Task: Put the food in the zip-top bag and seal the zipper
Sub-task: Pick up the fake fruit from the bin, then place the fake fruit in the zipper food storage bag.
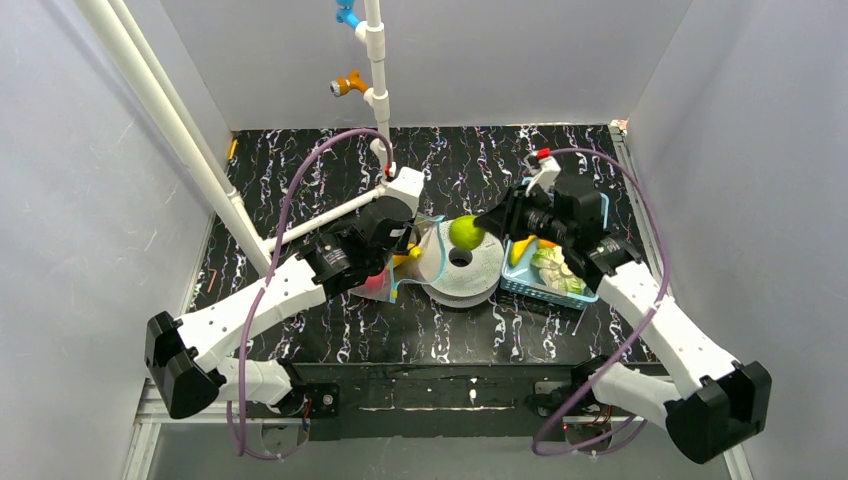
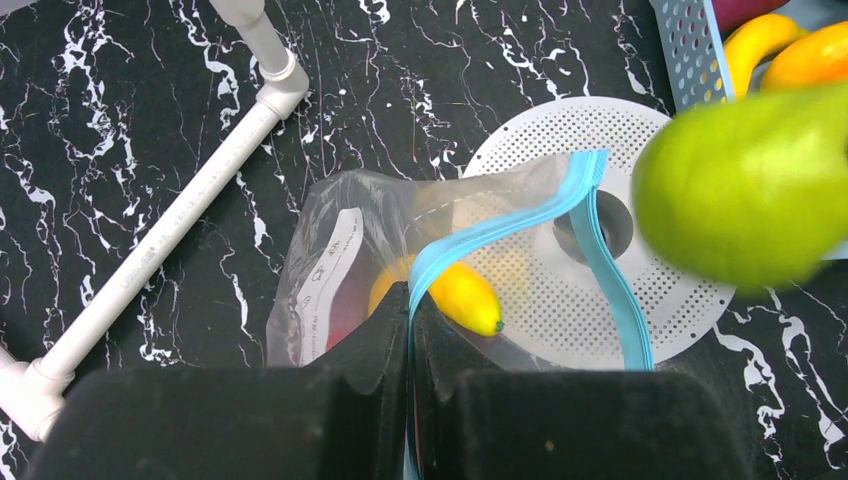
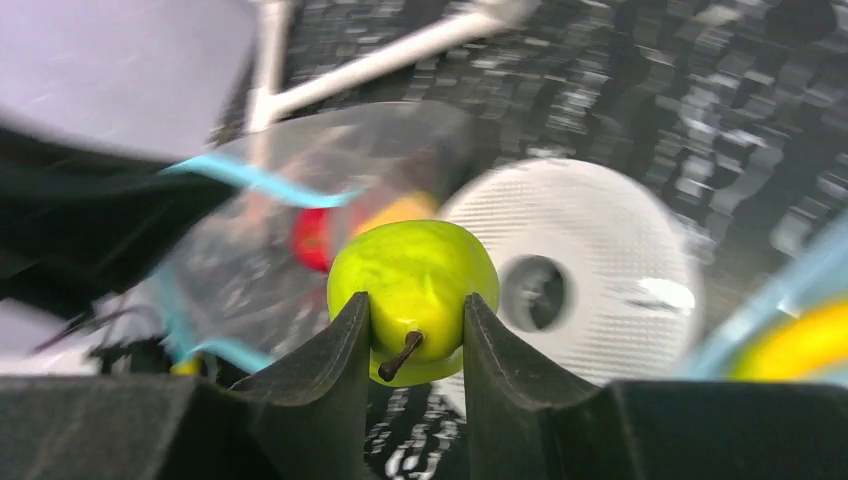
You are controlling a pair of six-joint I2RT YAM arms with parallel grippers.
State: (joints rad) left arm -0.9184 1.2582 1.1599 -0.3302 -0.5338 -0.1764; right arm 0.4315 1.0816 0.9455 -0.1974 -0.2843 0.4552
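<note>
Right wrist view: the green pear hangs in the air, pinched at its sides between two black fingers, with its stem toward the camera.
Pear's place: over the far edge of the white perforated disc, just beside the mouth of the bag.
Bag: the zip-top bag is held up by its mouth above the black marbled tabletop left of the disc, with its mouth edge in the air over the disc.
Mouth edge: the zipper is a teal strip whose two lips are spread apart in a loop.
Food inside: a yellow piece and a red piece show through the plastic.
Right grasp: the right end effector is grasping the green pear.
Left grasp: the left end effector is clenched on the zipper, and the strip runs between its fingertips.
Right arm pose: it rises from the near right corner, and its wrist points left toward the bag.
Left arm pose: it stretches diagonally from the near left corner, with its wrist angled down over the bag.
Left wrist view alone: a banana and an orange piece lie in the light-blue basket. The pear is a large blur at the right.
Top view alone: the two wrists face each other across the disc, and the basket touches the disc's right side.
Surroundings: a white pipe lies on the tabletop left of the bag.
</note>
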